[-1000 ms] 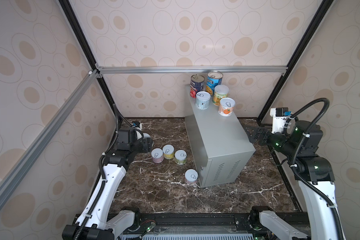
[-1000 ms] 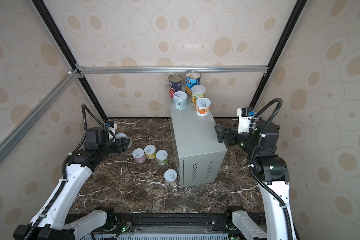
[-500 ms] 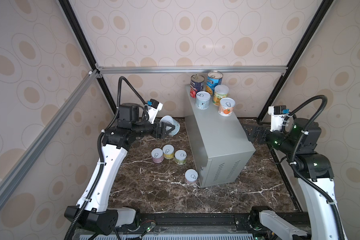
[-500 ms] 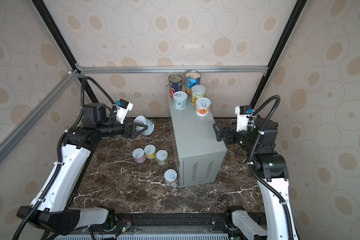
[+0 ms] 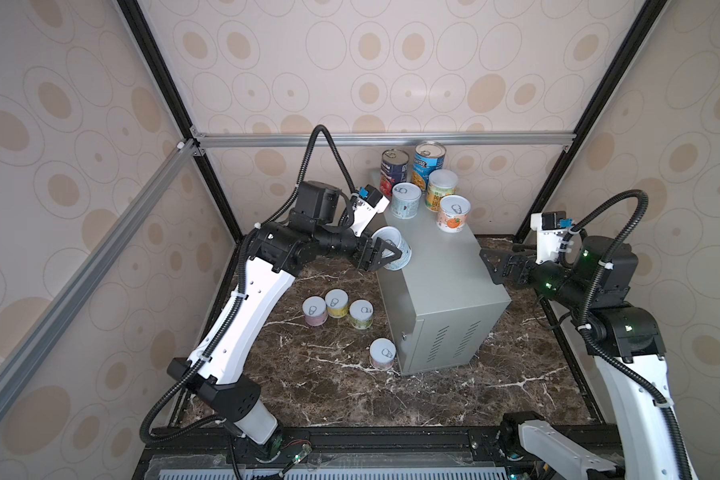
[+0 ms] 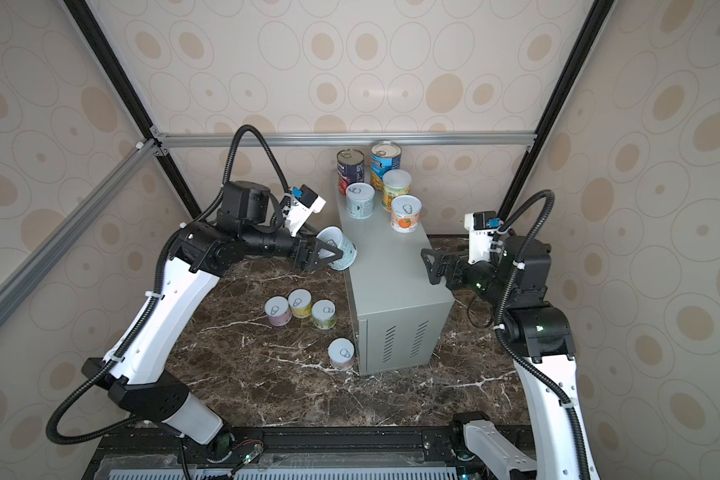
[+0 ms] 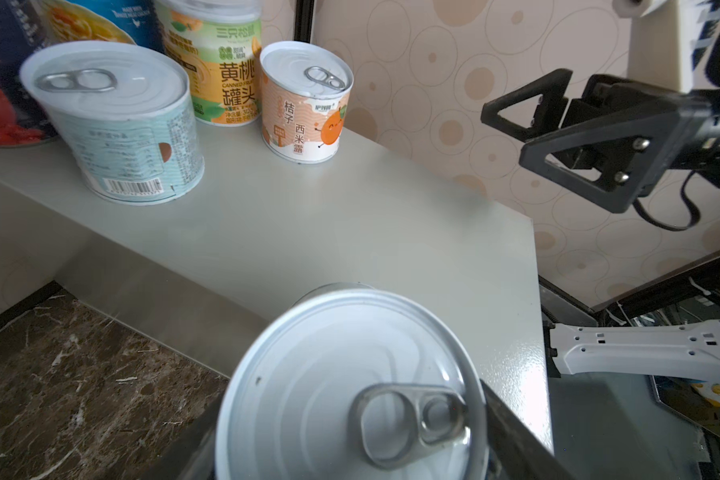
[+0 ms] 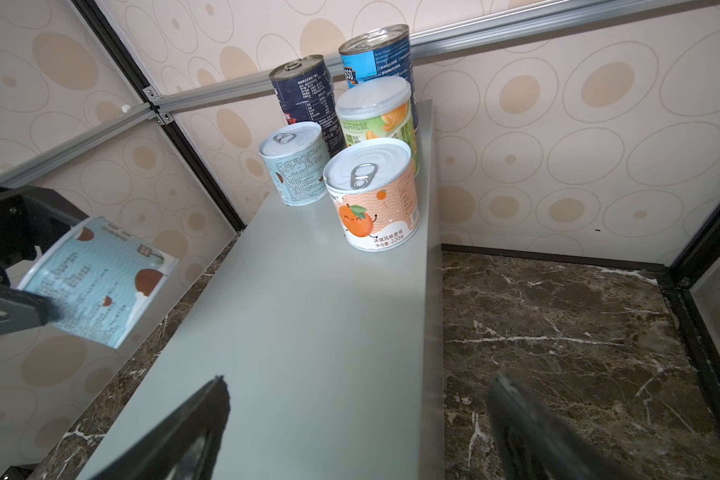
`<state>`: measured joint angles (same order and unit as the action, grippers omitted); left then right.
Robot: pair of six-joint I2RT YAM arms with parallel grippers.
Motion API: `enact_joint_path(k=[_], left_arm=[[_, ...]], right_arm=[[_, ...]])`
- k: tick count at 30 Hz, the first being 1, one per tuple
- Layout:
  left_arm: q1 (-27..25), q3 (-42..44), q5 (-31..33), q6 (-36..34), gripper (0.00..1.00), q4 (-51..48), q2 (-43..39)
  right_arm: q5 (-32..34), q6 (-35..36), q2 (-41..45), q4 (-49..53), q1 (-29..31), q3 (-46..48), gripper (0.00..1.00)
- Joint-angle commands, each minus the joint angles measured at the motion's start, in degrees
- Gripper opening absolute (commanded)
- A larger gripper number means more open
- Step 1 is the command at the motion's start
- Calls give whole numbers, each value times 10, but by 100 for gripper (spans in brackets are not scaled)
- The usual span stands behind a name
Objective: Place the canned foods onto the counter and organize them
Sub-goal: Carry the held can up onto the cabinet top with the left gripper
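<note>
Your left claw [image 5: 385, 258] pinched a pale-blue can [image 5: 393, 240] at the desk's [image 5: 441, 266] 9 o'clock edge (tilted, clear of the top). Your right claw [image 5: 488, 266] hung spread at its 3 o'clock side. Five cans [image 5: 406, 199] crowded the 12 o'clock end.

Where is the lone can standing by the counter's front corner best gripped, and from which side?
Probably grip the lone can around its side wall just under the lid, coming from above or from the left arm's side, fingers front and back. It stands upright, and the counter sits close on the other side, leaving little room there. The left gripper holds a blue can.
</note>
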<state>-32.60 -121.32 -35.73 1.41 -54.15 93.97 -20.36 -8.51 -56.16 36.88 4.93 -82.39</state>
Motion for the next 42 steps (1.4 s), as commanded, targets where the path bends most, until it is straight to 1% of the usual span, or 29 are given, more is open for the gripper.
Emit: enact_joint_path(k=[1,5,11,12,17,19,20,30,37,42], left_arm=[[-26,-67,32,-24,0,-21,18],[-45,-85,45,-21,0,-21,42],[-58,-102,58,-22,0,-22,72],[-59,-103,58,-23,4,-22,77],[-64,-106,57,-21,36,-11,95],[-65,-108,56,-20,46,-6,102],[-65,-109,55,-19,49,-4,105],[-70,-102,56,-22,65,13,118],[-70,-61,71,-24,76,44,98],[-70,-36,72,-24,80,61,87]], right_arm=[[0,3,-1,-2,6,4,100],[2,4,0,-3,8,5,100],[5,6,3,1,10,5,100],[6,6,3,1,9,5,100],[8,7,5,2,9,8,100],[10,7,6,3,9,9,100],[11,8,7,2,9,10,100],[15,9,11,5,10,8,100],[16,9,11,4,9,8,100],[18,11,13,5,9,7,100]])
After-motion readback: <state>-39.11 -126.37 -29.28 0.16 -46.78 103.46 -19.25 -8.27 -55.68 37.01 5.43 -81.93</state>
